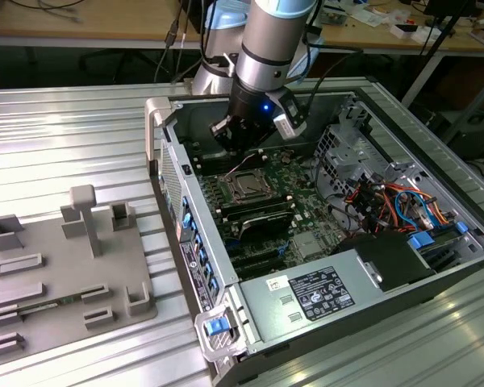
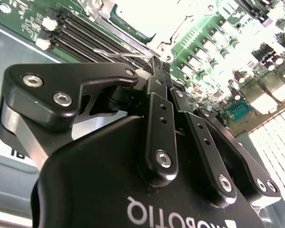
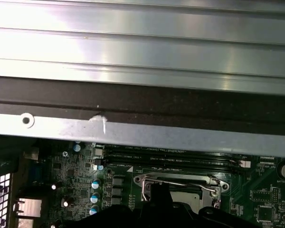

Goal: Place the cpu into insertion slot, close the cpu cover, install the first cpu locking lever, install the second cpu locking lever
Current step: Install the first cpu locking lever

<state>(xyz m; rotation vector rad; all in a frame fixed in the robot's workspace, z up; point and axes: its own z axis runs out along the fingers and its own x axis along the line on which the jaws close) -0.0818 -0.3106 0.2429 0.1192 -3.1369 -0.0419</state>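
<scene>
In the exterior view the arm [image 1: 270,40] comes steeply down into the open computer case [image 1: 195,250], which lies on its side on the ribbed metal bench [image 1: 64,121]. The gripper [image 1: 244,151] hangs just above the socket near the middle of the motherboard [image 1: 298,173]. The cpu [image 1: 247,188] sits in that socket, its dull grey top showing through the window of the cpu cover [image 1: 233,193]. The cover appears to lie flat over it, so the first two steps look done. A thin wire lever [image 1: 244,165] slants up from the socket toward the gripper, so the locking seems to be in hand and not yet finished. A grey tray [image 1: 64,274] of holders lies well apart on the exterior view's left. In the second wrist view the gripper [image 2: 156,64] points down at the board with its jaws drawn together at the tips. The wire lever [image 2: 123,55] runs right up to them, though whether they pinch it or only press against it cannot be told, and the socket beyond is lost in glare. In the first wrist view the cpu cover [image 3: 180,180] lies down on the socket with wire hooks at both ends, and the gripper [image 3: 159,202] is dark just over its edge. Whether either lever is latched cannot be told.
</scene>
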